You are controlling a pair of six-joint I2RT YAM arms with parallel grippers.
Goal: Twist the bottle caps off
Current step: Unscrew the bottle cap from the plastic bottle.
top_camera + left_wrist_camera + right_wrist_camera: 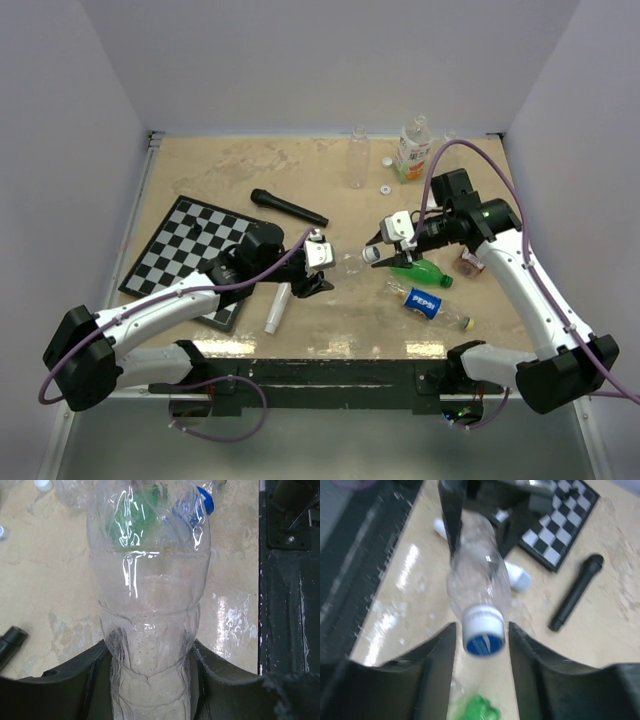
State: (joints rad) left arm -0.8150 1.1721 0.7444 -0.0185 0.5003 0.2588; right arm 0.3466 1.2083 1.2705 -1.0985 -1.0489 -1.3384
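Step in hand: the robot works on twisting the white cap (482, 632) off the clear bottle (477, 575), which is held lying sideways in the air above the desk (220, 170).
Left claw: the left claw (320, 266) is pressed onto the clear bottle's lower body and pinches it; the soft plastic is squeezed in between the fingers.
Right claw: the right claw (482, 626) is only a little spread. One finger stands on each side of the cap, and a thin gap seems to show on each side. The view is blurry, but it looks loose and not pinching.
Where the cap is: it sits on the bottle's neck, right between the right claw's tips, and faces the right wrist camera.
How to do it well: the right claw should close on the cap's rim with the cap in the middle, then turn. The left claw should hold the bottle firm so it does not spin too. Squeezing too hard could bend the neck away.
What could go wrong: the cap could slip, if the claw catches only its edge.
Nearby: a green bottle (420, 272) and a Pepsi bottle (428, 303) lie on the desk just under the right claw. The chessboard (190, 250) and the black microphone (288, 208) are farther off.
Done already, it seems: two loose white caps (384, 188) lie near the back of the desk.
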